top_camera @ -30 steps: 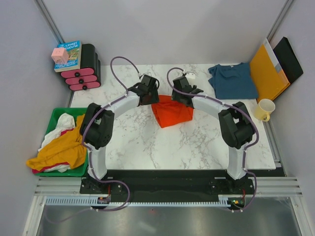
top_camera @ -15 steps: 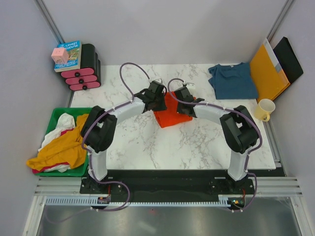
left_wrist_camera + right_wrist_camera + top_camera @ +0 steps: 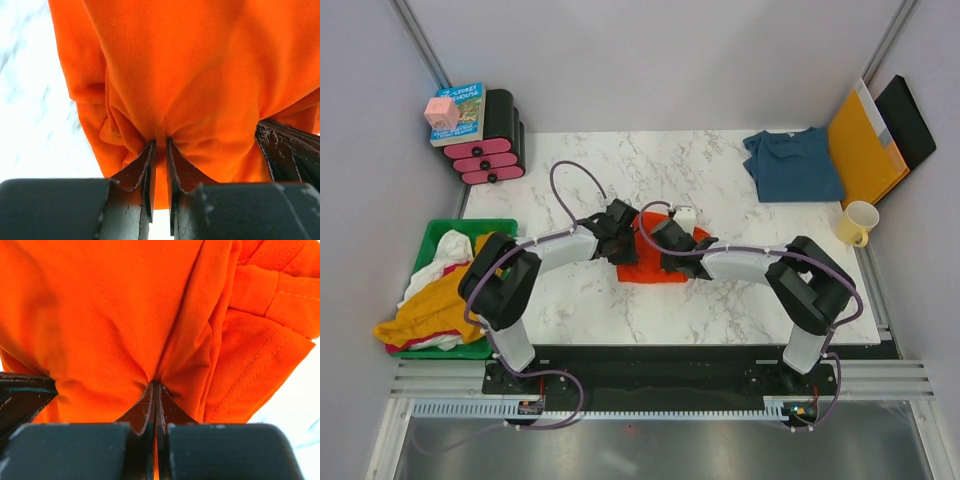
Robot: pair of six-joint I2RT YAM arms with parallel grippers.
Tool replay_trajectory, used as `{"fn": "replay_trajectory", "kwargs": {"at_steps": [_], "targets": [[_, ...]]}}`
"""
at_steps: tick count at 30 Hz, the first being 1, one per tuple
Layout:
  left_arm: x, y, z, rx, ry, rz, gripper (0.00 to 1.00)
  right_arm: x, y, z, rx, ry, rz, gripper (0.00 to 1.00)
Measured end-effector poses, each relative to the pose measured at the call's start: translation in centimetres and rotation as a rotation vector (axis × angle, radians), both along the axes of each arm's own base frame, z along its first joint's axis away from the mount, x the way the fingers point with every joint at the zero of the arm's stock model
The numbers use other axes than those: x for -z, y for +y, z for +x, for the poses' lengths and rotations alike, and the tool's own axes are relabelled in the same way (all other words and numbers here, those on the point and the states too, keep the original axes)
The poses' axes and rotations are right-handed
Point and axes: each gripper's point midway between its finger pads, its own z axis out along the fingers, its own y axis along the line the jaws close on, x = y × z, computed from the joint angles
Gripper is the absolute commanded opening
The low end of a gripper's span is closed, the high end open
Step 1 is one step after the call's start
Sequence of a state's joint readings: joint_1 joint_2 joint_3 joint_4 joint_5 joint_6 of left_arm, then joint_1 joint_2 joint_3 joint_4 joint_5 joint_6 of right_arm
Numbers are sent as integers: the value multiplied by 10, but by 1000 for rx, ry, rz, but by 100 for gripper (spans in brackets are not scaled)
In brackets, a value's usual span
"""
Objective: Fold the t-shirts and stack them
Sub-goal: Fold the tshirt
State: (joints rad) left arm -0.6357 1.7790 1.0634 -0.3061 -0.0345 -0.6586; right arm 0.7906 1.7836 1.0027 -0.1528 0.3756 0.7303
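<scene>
Two pinches hold one garment. On the left gripper (image 3: pixel 160 144) the fingers (image 3: pixel 137 170) are clenched on a gathered tuck of the orange-red t-shirt (image 3: pixel 200 75), with a thin strip of cloth showing between them. On the right gripper (image 3: pixel 156 386) the fingers (image 3: pixel 175 412) are pressed flat together on another tuck of the same shirt, and creases fan up from the nip.

In each wrist view the cloth spreads upward from the tips and fills most of the frame, so the shirt lies ahead of both pairs of fingers rather than under them. A dark edge sits at the lower right of the left wrist view and at the lower left of the right wrist view. It is probably the other gripper, which would put the two pinches just beside each other.

From above, both grippers meet at the middle of the marble table (image 3: pixel 580 300). The orange-red shirt is a small bundle showing just below and between them, its long axis running left to right in the frame. Neither arm is clearly nearer to it.

The dark teal t-shirt (image 3: pixel 792 165) lies flat at the upper right, well apart and closer to the right arm. Both pinches have already travelled together across that long axis, and the grippers are about to let go.
</scene>
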Motion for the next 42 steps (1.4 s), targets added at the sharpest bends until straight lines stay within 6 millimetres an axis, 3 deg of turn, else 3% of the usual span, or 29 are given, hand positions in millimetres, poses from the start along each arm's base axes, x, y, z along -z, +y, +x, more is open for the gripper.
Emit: {"fn": "replay_trajectory", "kwargs": {"at_steps": [2, 3, 5, 8, 12, 15, 17, 20, 26, 29, 31, 34, 38, 40, 42], "targets": [[1, 8, -12, -4, 7, 12, 20, 0, 7, -11, -20, 1, 5, 4], [0, 10, -18, -4, 6, 16, 22, 0, 8, -14, -22, 2, 6, 13], [-2, 11, -24, 3, 0, 15, 33, -2, 7, -15, -22, 0, 0, 27], [-19, 11, -27, 7, -43, -6, 41, -13, 0, -13, -22, -9, -39, 37], [-66, 6, -16, -4, -164, -78, 41, -60, 7, 6, -35, -90, -41, 33], [-89, -1, -3, -12, -224, -109, 36, -94, 18, 21, -42, -163, -9, 24], [-93, -5, 1, -11, -235, -118, 33, -102, 21, 26, -48, -182, -7, 20], [-82, -7, 3, -9, -213, -105, 31, -93, 22, 31, -48, -171, -29, 20], [-41, -3, -1, -7, -123, -40, 28, -35, 9, 41, -22, -76, -131, 16], [-32, -3, -3, -3, -103, -27, 28, -12, -1, 53, 6, -33, -160, 13], [-26, -2, -6, 0, -88, -20, 28, -5, -3, 62, 18, -26, -165, 12], [-18, 3, -12, 1, -76, -10, 31, -11, -3, 71, 19, -49, -166, 17], [-26, 13, -23, -2, -102, -13, 36, -35, -2, 72, 6, -94, -149, 36], [-48, 16, -24, -5, -155, -39, 36, -69, 0, 72, -2, -149, -110, 40], [-81, 18, -20, -14, -239, -79, 36, -118, -1, 72, 3, -232, -49, 41]]}}
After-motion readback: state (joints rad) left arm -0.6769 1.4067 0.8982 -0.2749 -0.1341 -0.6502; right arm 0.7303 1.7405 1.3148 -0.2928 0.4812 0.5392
